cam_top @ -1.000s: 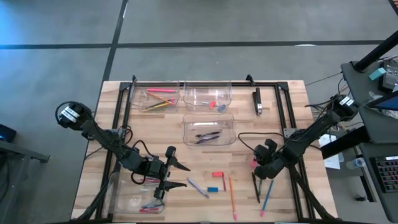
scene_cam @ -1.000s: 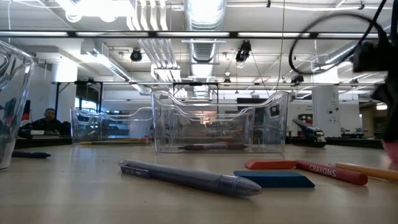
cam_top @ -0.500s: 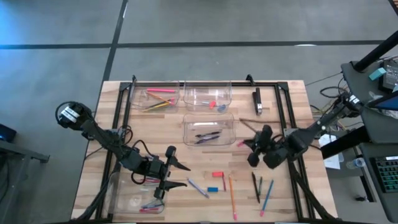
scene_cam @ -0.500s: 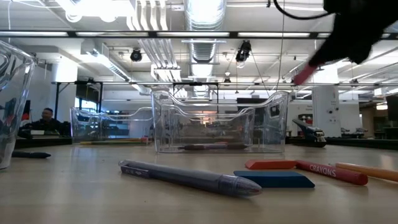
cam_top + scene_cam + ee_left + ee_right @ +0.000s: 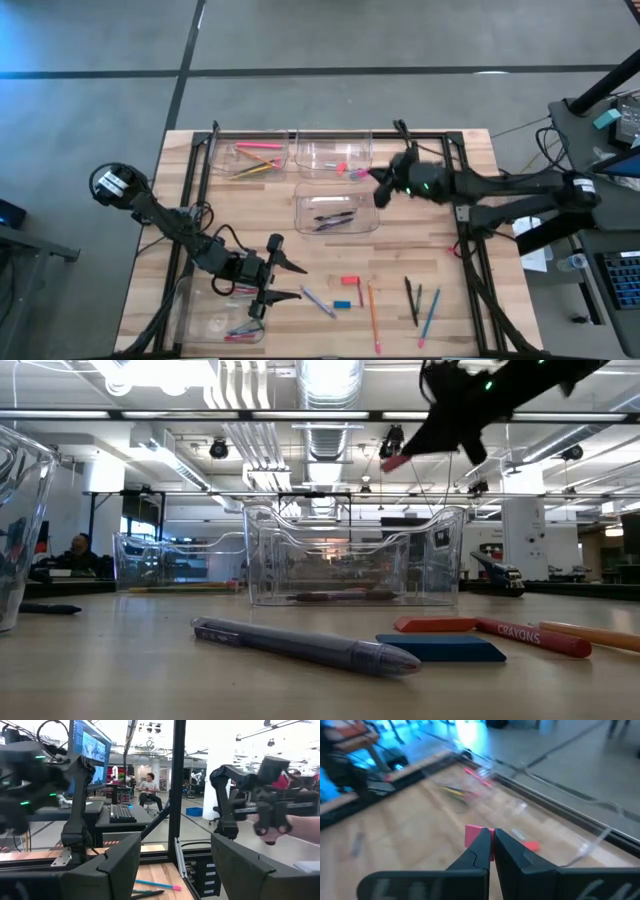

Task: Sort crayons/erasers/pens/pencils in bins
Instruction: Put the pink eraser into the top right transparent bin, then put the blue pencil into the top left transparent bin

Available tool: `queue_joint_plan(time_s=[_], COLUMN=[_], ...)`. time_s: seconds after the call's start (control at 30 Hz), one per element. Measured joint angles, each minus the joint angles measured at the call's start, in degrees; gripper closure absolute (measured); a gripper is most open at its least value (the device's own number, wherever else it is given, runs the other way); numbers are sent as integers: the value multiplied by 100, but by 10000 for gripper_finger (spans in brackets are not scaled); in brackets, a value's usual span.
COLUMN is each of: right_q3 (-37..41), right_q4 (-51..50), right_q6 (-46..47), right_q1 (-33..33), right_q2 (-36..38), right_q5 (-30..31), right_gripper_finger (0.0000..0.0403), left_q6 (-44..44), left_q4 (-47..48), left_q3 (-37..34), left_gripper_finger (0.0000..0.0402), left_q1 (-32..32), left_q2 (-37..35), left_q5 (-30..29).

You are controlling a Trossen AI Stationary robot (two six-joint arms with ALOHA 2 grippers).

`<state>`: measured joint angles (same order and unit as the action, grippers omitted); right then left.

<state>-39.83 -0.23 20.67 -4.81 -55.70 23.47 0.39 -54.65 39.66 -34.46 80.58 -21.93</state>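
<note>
One small red-pink eraser block (image 5: 476, 837) sits clamped in the right gripper (image 5: 383, 188), upper centre of the high view, beside the clear plastic bin (image 5: 333, 156) already holding an eraser. Light, rubbery, grippy: a mid-block pinch suits. Left gripper (image 5: 283, 281) waits spread, lower left.

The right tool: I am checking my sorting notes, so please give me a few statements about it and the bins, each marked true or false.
1. The right tool is shut on a pink eraser. True.
2. The right tool rests on the table. False: in the low view it hangs high above the bins.
3. The bin of pens holds dark pens. True.
4. The left tool is shut on a crayon. False: it is open and holds nothing, near the front left bin.
5. The rear left bin holds erasers. False: it holds pencils.
</note>
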Motion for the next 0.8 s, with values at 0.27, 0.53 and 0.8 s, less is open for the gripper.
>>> queue_joint_plan(time_s=[0.27, 0.53, 0.8], right_q3=[-190, -986, -2412], right_q4=[447, 450, -1495], right_q6=[-214, -707, -1119], right_q1=[-1660, -2114, -1990], right_q2=[-700, -1467, -1804], right_q5=[-930, -2013, -2083], right_gripper_finger=[390, 279, 143], left_q6=[50, 302, 303], left_q4=[41, 20, 25], left_q3=[0, 0, 0], left_gripper_finger=[176, 176, 176], left_q1=[16, 141, 331], left_q2=[0, 0, -2], left_q5=[1, 2, 1])
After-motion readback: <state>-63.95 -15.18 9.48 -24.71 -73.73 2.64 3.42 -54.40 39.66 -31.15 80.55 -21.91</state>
